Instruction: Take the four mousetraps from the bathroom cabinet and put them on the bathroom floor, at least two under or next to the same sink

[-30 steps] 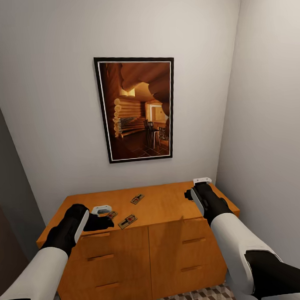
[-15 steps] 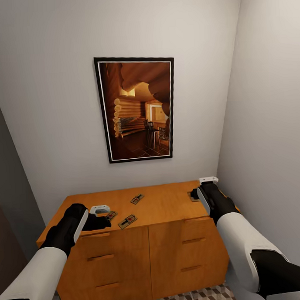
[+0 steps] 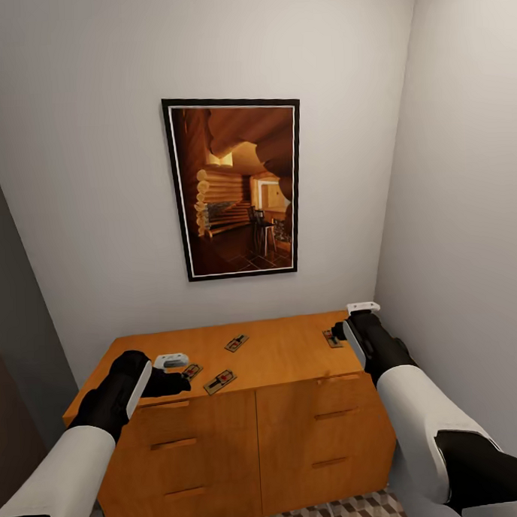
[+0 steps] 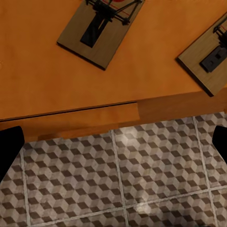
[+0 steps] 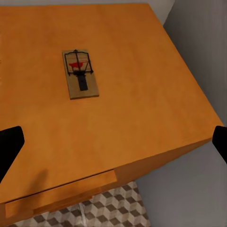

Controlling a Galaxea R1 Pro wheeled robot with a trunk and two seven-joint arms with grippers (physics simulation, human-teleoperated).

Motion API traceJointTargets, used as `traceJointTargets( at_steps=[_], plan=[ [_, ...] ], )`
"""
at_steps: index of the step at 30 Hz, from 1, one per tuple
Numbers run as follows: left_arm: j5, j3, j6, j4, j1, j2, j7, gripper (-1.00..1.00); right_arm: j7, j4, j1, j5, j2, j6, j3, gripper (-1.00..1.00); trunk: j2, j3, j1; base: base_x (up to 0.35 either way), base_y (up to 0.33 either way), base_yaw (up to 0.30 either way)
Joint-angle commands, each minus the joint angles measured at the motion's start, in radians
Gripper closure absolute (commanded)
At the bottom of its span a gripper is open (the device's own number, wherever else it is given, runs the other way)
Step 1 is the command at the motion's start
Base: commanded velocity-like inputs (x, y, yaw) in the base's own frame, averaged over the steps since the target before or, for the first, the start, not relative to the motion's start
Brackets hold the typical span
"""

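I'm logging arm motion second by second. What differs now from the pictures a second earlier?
The right arm and its end effector slid toward the right end of the cabinet, uncovering the mousetrap there. Nothing was grasped or released. The left end effector stayed by the front-left mousetraps, and all four traps lie on the cabinet top as before.

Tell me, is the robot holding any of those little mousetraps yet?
No. Both the left claw and right claw are open and empty; the small brown wooden mousetraps lie untouched on the orange-brown wooden cabinet.
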Motion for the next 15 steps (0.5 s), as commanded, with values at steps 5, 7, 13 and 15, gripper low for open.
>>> traceJointTargets(
  at_steps=[5, 7, 13, 15],
  plan=[
    [0.001, 0.004, 0.004, -0.001, -0.001, 0.001, 0.0, -1.0, 0.001, -0.003, -0.001, 0.01, 0.0, 0.005, -0.005, -1.0, -0.001, -0.002, 0.0, 0.0, 0.0, 0.0],
    [0.001, 0.005, 0.004, 0.0, -0.001, 0.0, 0.0, -1.0, -0.001, -0.003, -0.001, 0.01, -0.001, 0.004, -0.005, -1.0, -0.001, -0.002, 0.0, 0.0, 0.0, 0.0],
    [0.0, 0.004, 0.004, 0.002, -0.001, -0.002, 0.002, -1.0, -0.003, 0.001, -0.001, 0.009, -0.012, 0.003, -0.005, -1.0, -0.001, -0.002, 0.0, 0.0, 0.0, 0.0],
    [0.0, 0.003, 0.004, 0.001, -0.001, -0.002, 0.004, -1.0, -0.004, 0.002, -0.002, 0.009, -0.016, 0.002, -0.005, -1.0, -0.001, -0.002, 0.0, 0.0, 0.0, 0.0]
  ],
)
